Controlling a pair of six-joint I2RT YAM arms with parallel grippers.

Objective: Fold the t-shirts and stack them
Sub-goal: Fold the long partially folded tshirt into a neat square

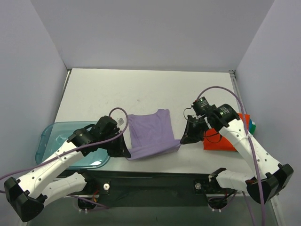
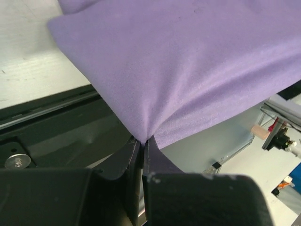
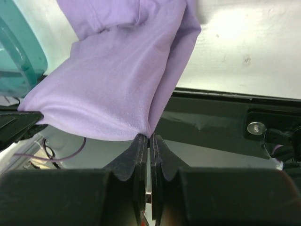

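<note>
A lavender-purple t-shirt [image 1: 150,133] is stretched between both grippers near the table's front edge, its far part lying on the table. My left gripper [image 1: 126,151] is shut on its near left corner, the cloth [image 2: 188,70] puckering into the jaws at the left gripper [image 2: 142,141]. My right gripper [image 1: 184,139] is shut on the near right corner; the shirt [image 3: 113,89] runs into the right gripper [image 3: 149,137]. An orange-red t-shirt [image 1: 219,139] lies folded at the right under the right arm, with a green-teal edge [image 1: 252,125] showing beyond it.
A translucent blue plastic tray [image 1: 51,139] sits at the front left, partly under the left arm. The black frame [image 1: 155,181] runs along the table's near edge. White walls close in the table on three sides.
</note>
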